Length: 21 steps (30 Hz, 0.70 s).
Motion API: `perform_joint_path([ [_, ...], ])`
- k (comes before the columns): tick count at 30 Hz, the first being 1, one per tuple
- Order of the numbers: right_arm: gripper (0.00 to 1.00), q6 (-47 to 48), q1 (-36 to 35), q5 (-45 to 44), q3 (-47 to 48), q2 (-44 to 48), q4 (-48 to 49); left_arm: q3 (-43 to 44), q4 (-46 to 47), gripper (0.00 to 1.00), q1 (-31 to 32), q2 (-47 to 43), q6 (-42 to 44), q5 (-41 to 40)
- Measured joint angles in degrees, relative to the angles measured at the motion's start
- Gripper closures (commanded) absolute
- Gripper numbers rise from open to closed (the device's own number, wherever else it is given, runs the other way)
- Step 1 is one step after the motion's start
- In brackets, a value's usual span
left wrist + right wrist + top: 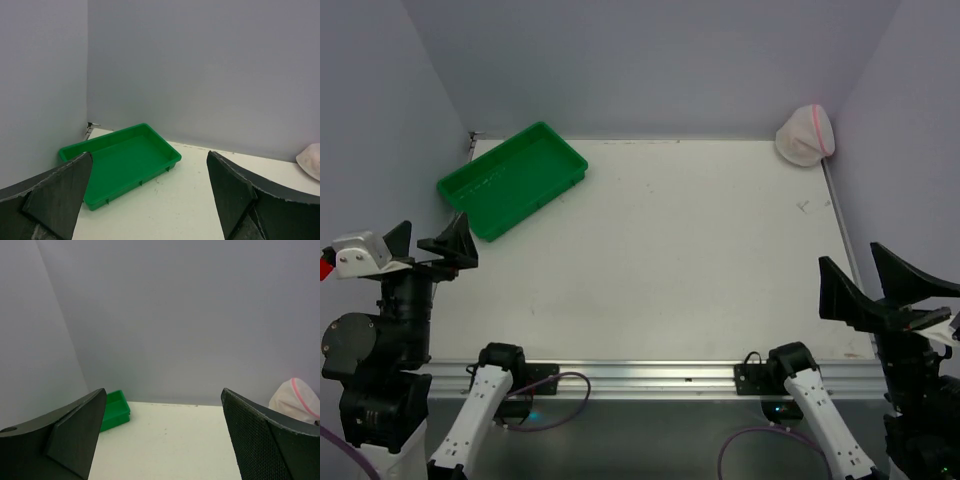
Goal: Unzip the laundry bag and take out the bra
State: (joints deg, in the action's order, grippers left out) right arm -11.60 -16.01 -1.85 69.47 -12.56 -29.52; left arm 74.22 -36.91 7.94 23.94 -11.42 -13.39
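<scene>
— At the left edge of the desk (670,260), what is shown, and which step does this plate record?

— Left arm (405,300): raised off the desk, its jaws spread wide and holding nothing. Beyond it, toward the far left corner, lies the green tray (512,180). The step is judged to be the very start. Neither arm is near the work and the zip is not yet touched.

— And further right?

— Laundry bag (806,136): a white mesh pouch in the far right corner, close against the walls, with its pink zipper trim (819,128) running over the top. It appears closed. The bra cannot be made out through the mesh and is presumed to be inside. Right arm (910,340): at the near right edge, well apart from the bag, with its jaws wide apart and empty.

— What does the next move call for?

— As a judgement, a long reach to that corner, most readily by the right arm. One pair of jaws must steady the pouch while the other takes the zipper pull, which is too small to locate here. Drawing the bag away from the walls first would likely ease access.

— Any lettering?

— No brand or label is readable. The faint dark marks (812,206) on the desk near its right edge are illegible.
</scene>
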Motion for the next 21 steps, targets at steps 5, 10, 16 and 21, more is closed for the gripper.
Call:
perform_joint_path([
  [5,0.01,-0.9,0.0,1.0,-1.2,-0.2,0.4,-2.0,0.8,0.0,0.0,0.0,-0.4,1.2],
  [10,0.01,-8.0,0.0,4.7,-7.9,-3.0,3.9,-6.4,3.6,0.0,0.0,0.7,-2.1,3.7],
  [16,0.01,-21.4,-0.1,8.9,-16.6,-21.6,11.2,-9.5,6.9,0.0,0.0,6.3,-3.4,6.9],
  [21,0.01,-27.1,-0.1,4.9,-17.0,-37.5,18.1,-13.0,9.4,0.0,0.0,9.1,-4.5,9.2],
])
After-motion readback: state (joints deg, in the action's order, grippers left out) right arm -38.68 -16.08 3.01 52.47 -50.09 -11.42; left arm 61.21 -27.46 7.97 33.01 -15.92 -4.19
